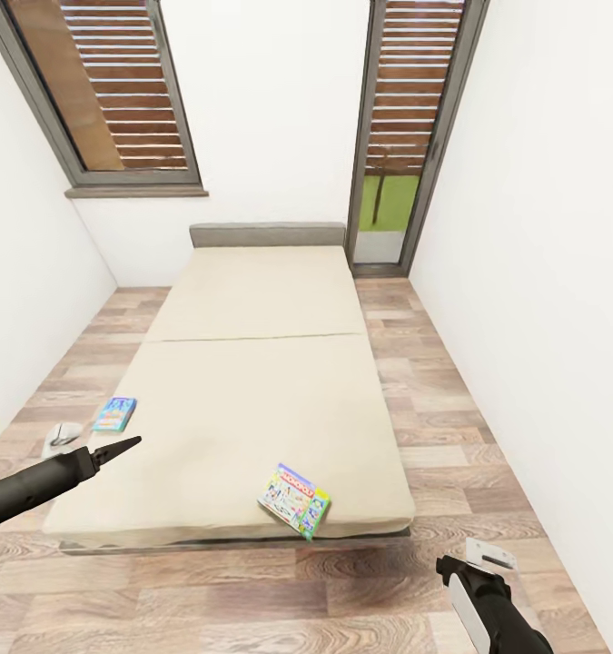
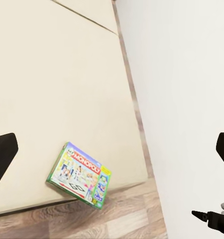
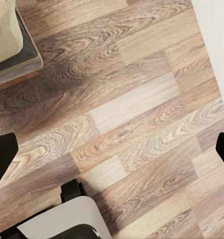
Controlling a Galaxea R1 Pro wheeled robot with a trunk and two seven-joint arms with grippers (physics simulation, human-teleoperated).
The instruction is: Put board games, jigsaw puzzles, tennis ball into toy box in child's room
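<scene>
Bed [image 1: 252, 381] with two board games [image 1: 294, 500], left claw [image 2: 112, 149] apart, right claw [image 3: 112, 149] apart, tips cropped.

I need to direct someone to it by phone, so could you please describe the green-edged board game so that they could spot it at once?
Start from the large beige bed in the middle of the wood-floored room. At its near edge, toward the corner on the robot's right, lies the green-edged board game, a flat box lettered "Monopoly". The other game on the bed, the blue board game, is at the opposite, left edge and has no green border.
</scene>
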